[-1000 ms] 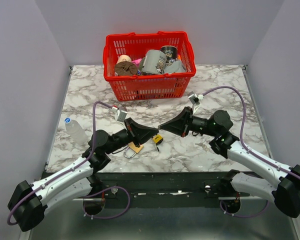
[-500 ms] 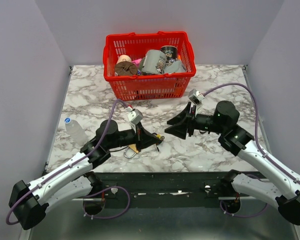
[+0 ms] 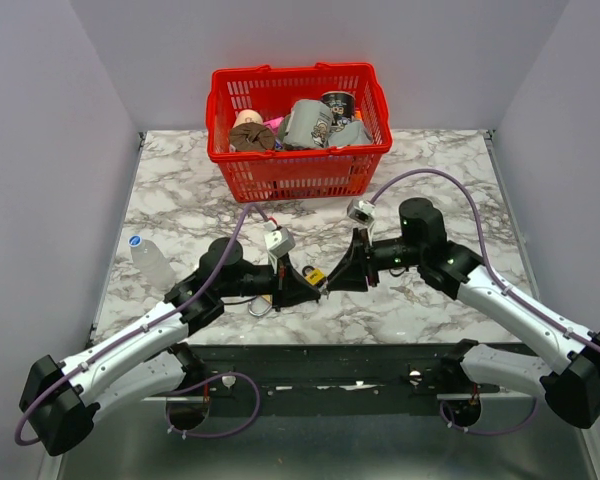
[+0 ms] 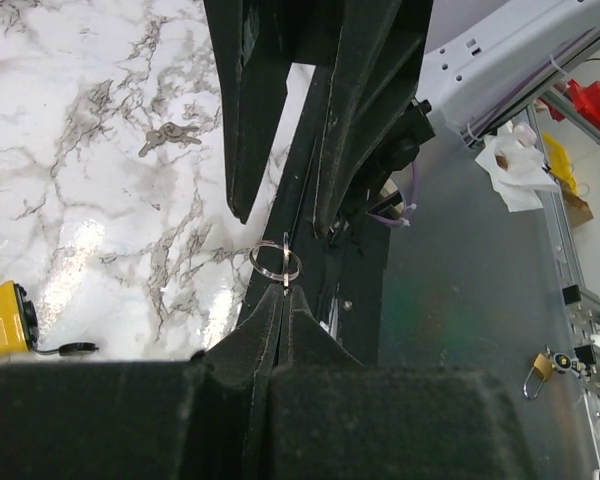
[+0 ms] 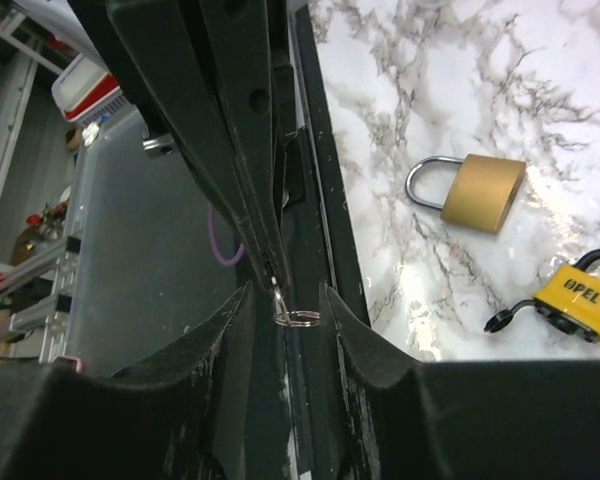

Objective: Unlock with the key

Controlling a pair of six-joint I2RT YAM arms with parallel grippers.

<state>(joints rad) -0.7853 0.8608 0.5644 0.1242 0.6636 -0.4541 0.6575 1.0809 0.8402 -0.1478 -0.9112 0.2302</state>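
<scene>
- Top external: both arms angled inward, tips meeting just on the near side of the yellow padlock [image 3: 315, 274], evidently to pass the key between them in the air rather than at the lock.
- Left gripper [image 4: 283, 296]: closed fully on the key [image 4: 284, 281], pinched at the very fingertips. Ring [image 4: 275, 262] left clear beyond the pads, presumably to offer a hold to the other arm.
- Right gripper [image 5: 285, 298]: partly open, one finger on either side of the ring, holding nothing. No contact with the ring discernible.
- Key location: off the table [image 3: 430, 180], in the left grip, near the yellow padlock on its near side, apart from it and not in any keyhole.
- Yellow padlock: lying flat on the marble, ungripped by either arm. Shackle condition not determinable.
- Brass padlock [image 5: 485, 192]: flat beside the yellow padlock, towards the left arm's base. Judged no part of the job.
- Assessment: handover or regrip in hand, insertion not yet begun.
- Risk: slim key liable to twist or drop on early release by the left or off-square closing by the right.
</scene>
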